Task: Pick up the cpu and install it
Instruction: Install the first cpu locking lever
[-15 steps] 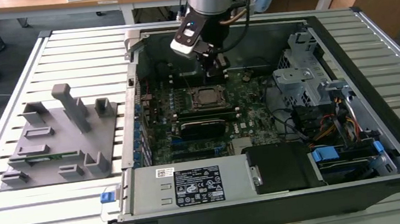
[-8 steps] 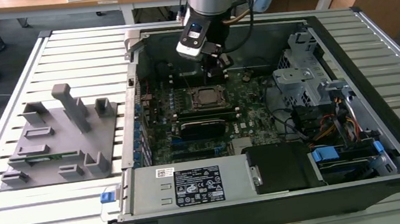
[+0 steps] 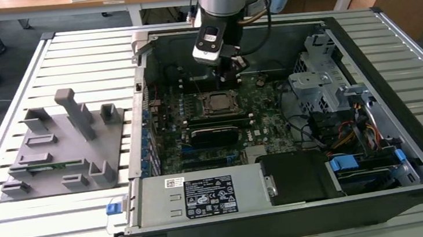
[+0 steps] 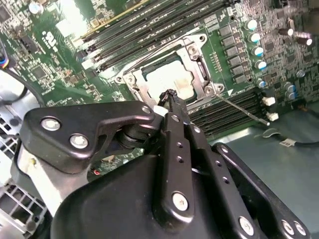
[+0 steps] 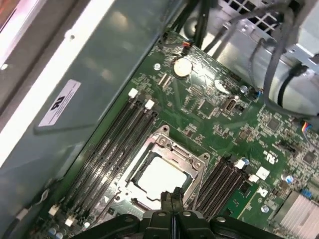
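Cpu (image 5: 159,175) seated in socket (image 5: 172,148); tool (image 5: 172,196) above it, pinched narrow, empty; white label (image 5: 59,103) on case wall (image 5: 104,55).

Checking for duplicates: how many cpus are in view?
1. The cpu lies in the motherboard socket, near the gripper. The grey holder's slots could hide another.

One cpu (image 5: 159,177), one motherboard (image 5: 219,117), one case (image 3: 284,228)

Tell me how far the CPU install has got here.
Done: the square silver-topped cpu lies flat inside the metal-framed motherboard socket. In hand: nothing; the black gripper hangs shut over the chip's edge. Left: whether the chip is fully seated or locked down cannot be told.
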Tool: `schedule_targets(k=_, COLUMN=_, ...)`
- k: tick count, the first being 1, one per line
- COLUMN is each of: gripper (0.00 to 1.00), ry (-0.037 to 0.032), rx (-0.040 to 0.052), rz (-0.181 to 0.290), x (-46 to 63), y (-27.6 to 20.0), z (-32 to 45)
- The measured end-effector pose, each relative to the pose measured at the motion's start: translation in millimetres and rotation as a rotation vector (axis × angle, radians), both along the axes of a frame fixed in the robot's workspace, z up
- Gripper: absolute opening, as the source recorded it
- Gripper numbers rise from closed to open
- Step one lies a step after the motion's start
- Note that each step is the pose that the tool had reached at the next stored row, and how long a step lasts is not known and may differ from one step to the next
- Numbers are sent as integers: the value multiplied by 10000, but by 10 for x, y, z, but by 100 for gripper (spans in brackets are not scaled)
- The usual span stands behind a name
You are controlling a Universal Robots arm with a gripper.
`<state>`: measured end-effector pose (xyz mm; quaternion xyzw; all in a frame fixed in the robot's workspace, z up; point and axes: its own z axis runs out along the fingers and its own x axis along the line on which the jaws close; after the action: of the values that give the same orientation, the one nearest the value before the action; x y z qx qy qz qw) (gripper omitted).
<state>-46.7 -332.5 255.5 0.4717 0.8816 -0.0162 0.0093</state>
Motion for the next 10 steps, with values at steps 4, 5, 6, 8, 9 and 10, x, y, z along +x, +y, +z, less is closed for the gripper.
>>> schedule_targets(k=4, gripper=11, ry=0, rx=0, rz=428, x=0, y=0, z=0)
schedule_targets(k=5, gripper=11, ry=0, rx=0, rz=548, x=0, y=0, z=0)
schedule_targets(k=6, gripper=11, ry=0, rx=0, rz=666, x=0, y=0, z=0)
schedule_targets(k=8, gripper=11, ry=0, rx=0, rz=914, x=0, y=0, z=0)
schedule_targets(k=9, gripper=11, ry=0, rx=-1, rz=1034, x=0, y=0, z=0)
schedule_targets(k=10, gripper=11, ry=0, rx=0, rz=1157, x=0, y=0, z=0)
